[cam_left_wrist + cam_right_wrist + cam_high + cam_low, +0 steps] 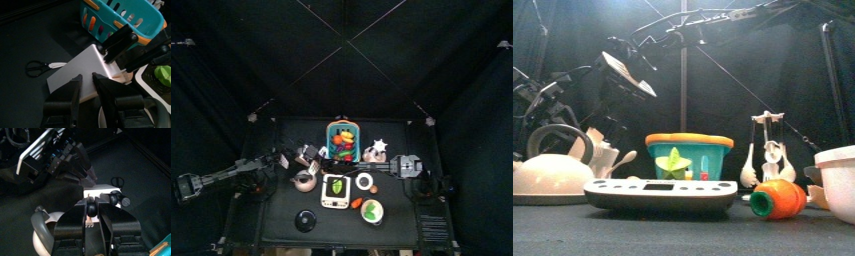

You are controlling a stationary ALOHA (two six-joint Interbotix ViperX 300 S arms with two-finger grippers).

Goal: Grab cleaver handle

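In the top view a small whitish rounded piece (365, 182), which looks like a dish, lies right of the white board. It does not show in the wrist views. My left gripper (286, 158) is at the table's left, by the white knife block (83, 65) with black handles. Its jaws (88, 82) stand a little apart over the block's edge and hold nothing. My right gripper (406, 165) reaches across to the left, near my left gripper, and its jaws (98, 204) look shut and empty.
A teal fruit basket (342, 140) stands mid-table at the back. A kettle (305, 181), a white board with a green piece (334, 188), a round plate (370, 210) and a black disc (305, 221) fill the front. Black scissors (37, 67) lie by the block. An orange toy (778, 200) lies front right.
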